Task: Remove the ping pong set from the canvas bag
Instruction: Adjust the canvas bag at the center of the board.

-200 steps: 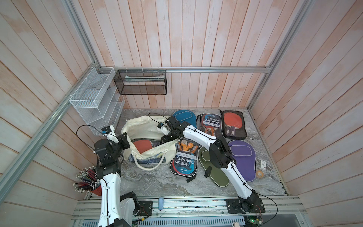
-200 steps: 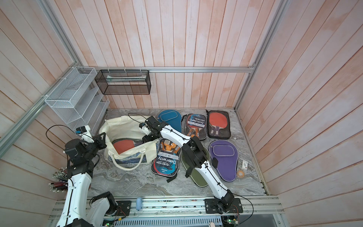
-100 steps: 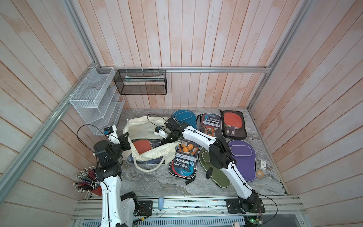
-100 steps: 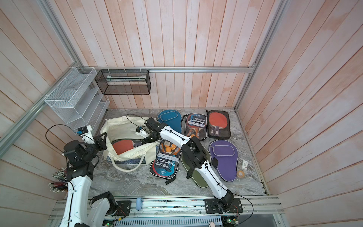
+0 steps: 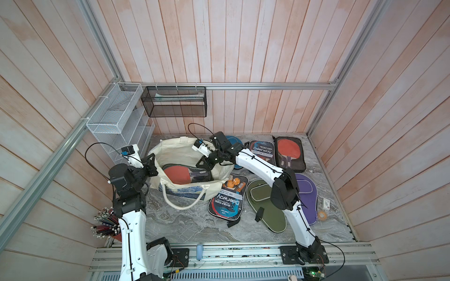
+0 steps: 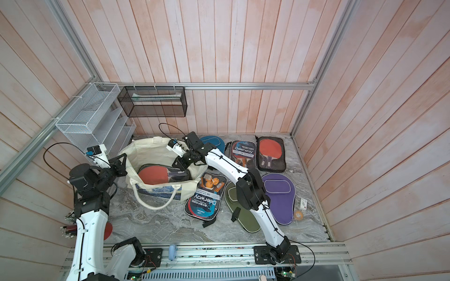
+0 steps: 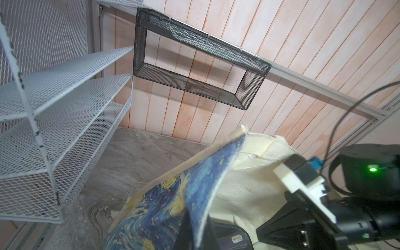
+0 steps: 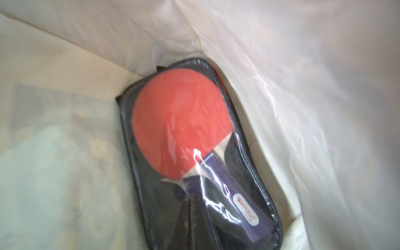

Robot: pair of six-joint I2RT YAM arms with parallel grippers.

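The cream canvas bag (image 5: 185,146) (image 6: 146,148) stands open on the marble floor, its blue-and-yellow print showing in the left wrist view (image 7: 164,207). Inside lies the ping pong set (image 5: 177,174) (image 6: 153,175) (image 8: 179,121): a red paddle with a purple handle in a black case with a clear cover. My left gripper (image 5: 155,167) (image 6: 123,163) (image 7: 190,216) is shut on the bag's left rim. My right gripper (image 5: 201,165) (image 6: 176,165) (image 8: 190,195) reaches into the bag, shut, with its tips well above the case.
Other paddle cases lie right of the bag: a Deerway case (image 5: 227,199) against it, a green cover (image 5: 267,206), a purple cover (image 5: 306,192), three more cases (image 5: 288,153) at the back. A white mesh shelf (image 5: 117,126) and a black wire basket (image 5: 174,104) hang on the walls.
My right gripper has shut inside the bag. My left gripper has lifted the bag's rim slightly, so the mouth stands a little wider.
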